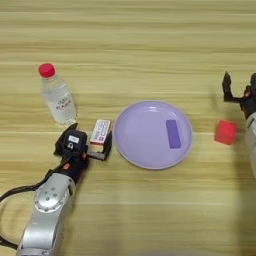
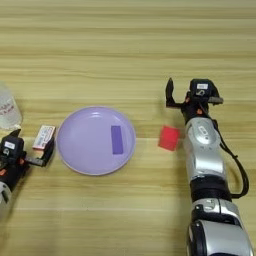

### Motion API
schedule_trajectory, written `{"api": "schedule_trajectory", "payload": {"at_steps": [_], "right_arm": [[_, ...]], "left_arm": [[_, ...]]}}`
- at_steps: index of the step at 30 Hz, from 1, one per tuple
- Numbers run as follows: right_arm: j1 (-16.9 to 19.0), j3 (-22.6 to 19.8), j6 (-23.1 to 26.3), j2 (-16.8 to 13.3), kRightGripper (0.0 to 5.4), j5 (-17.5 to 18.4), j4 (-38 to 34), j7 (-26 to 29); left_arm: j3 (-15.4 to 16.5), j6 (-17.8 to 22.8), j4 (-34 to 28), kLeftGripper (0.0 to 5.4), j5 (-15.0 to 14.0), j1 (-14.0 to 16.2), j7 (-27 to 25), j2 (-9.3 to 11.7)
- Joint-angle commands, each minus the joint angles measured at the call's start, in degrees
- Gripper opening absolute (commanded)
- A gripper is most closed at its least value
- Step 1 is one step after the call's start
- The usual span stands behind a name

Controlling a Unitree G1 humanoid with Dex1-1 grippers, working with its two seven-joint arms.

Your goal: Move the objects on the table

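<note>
A small flat white box (image 1: 101,131) with red print lies just left of the lilac plate. My left gripper (image 1: 92,134) is open around it, one finger (image 1: 105,150) hooked along the box's right side and the other toward the bottle. The clear bottle (image 1: 57,95) with a red cap stands upright behind that gripper. A small red cube (image 2: 169,138) rests on the table (image 1: 130,45) right of the plate. My right gripper (image 2: 194,97) is open and empty, a little beyond the cube, with one finger (image 2: 170,94) raised to its left.
The round lilac plate (image 1: 145,145) sits in the middle, with a flat purple rectangle (image 1: 173,134) lying on it. My right forearm (image 2: 205,155) runs down the right side, close beside the cube.
</note>
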Motion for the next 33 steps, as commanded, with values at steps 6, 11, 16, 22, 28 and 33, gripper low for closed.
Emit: {"api": "schedule_trajectory", "payload": {"at_steps": [6,11,16,22,28,33], "right_arm": [[-0.3,0.2,-0.5,0.1,5.40,0.3,-0.4,0.0],[-0.4,0.3,-0.5,0.2,5.40,0.3,-0.5,0.1],[-0.3,0.3,-0.4,0.3,5.40,0.3,-0.6,0.1],[-0.3,0.3,-0.4,0.5,5.40,0.3,-0.7,0.0],[-0.3,0.3,-0.3,0.5,5.40,0.4,-1.2,0.0],[-0.2,0.3,-0.1,0.5,5.40,0.4,-1.3,0.0]], "left_arm": [[0.9,-0.8,4.6,5.39,1.5,-1.3,0.7,0.6],[0.8,-1.8,6.5,5.39,1.8,-1.8,0.6,0.3],[0.6,-2.8,8.5,5.39,2.3,-2.4,0.6,0.2],[0.1,-3.4,11.3,5.39,1.9,-3.7,0.5,-0.4],[-0.1,-4.3,14.5,5.39,2.0,-4.7,0.4,-0.9],[-0.1,-4.9,15.5,5.39,1.7,-5.0,0.1,-0.9]]}}
